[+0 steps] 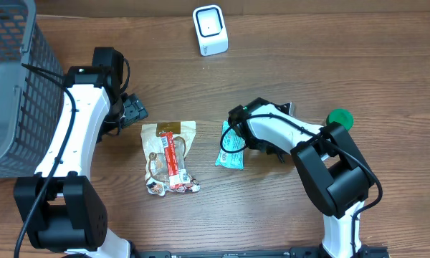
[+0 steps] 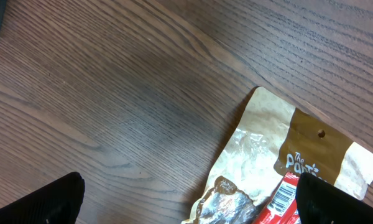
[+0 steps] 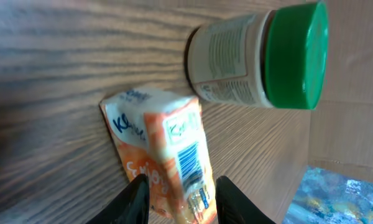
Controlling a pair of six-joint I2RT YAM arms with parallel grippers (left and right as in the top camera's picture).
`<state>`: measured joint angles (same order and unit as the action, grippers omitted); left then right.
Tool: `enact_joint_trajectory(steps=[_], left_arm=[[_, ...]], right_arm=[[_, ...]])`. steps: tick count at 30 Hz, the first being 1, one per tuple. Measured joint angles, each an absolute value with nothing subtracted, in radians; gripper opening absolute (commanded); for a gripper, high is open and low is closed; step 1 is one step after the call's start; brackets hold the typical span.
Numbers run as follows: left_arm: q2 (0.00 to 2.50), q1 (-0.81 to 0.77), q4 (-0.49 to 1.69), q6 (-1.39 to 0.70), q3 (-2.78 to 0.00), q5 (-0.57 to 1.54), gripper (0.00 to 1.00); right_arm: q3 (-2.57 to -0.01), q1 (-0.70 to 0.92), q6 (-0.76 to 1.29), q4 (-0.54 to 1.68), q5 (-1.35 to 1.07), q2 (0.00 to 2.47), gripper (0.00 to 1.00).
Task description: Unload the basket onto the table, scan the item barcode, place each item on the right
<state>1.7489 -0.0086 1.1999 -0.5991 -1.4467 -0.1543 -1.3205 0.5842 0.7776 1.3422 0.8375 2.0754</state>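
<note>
An orange tissue pack (image 3: 174,149) with a barcode on its side lies on the wood table between the fingers of my right gripper (image 3: 177,202). The jaws stand a little apart, with a gap beside the pack, so they do not grip it. In the overhead view the pack is hidden under my right gripper (image 1: 276,148). The white scanner (image 1: 210,30) stands at the far edge. My left gripper (image 1: 134,111) is wide open just left of a brown snack bag (image 1: 168,154). In the left wrist view the left gripper (image 2: 189,205) holds nothing.
A jar with a green lid (image 3: 295,56) stands just beyond the orange pack, its lid (image 1: 339,118) showing beside my right arm. A teal packet (image 1: 231,143) lies left of the right gripper. A red pack (image 2: 285,202) lies on the brown bag (image 2: 267,155). A grey basket (image 1: 14,86) fills the left edge.
</note>
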Motion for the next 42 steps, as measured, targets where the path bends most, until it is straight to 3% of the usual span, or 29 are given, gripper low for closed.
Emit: enact_joint_trajectory(steps=[2,7,23,35,42], left_arm=[[1.749,-0.009,1.2,-0.599,-1.447,-0.154,1.0],[1.749,-0.009,1.2,-0.599,-1.447,-0.154,1.0],[1.749,-0.009,1.2,-0.599,-1.447,-0.154,1.0],[1.749,-0.009,1.2,-0.599,-1.447,-0.154,0.99],[1.749,-0.009,1.2,-0.599,-1.447,-0.154,1.0]], right_arm=[[-1.349,0.584,0.777,1.364,0.838,2.075,0.52],[-1.402,0.581,0.75,1.381,0.791,2.075,0.6],[-1.44,0.379,0.424,1.309,0.371,1.974,0.59],[-1.44,0.259,0.361,1.293,0.289,1.974,0.66],[-1.4,0.216,0.34,1.216,0.242,1.974,0.59]])
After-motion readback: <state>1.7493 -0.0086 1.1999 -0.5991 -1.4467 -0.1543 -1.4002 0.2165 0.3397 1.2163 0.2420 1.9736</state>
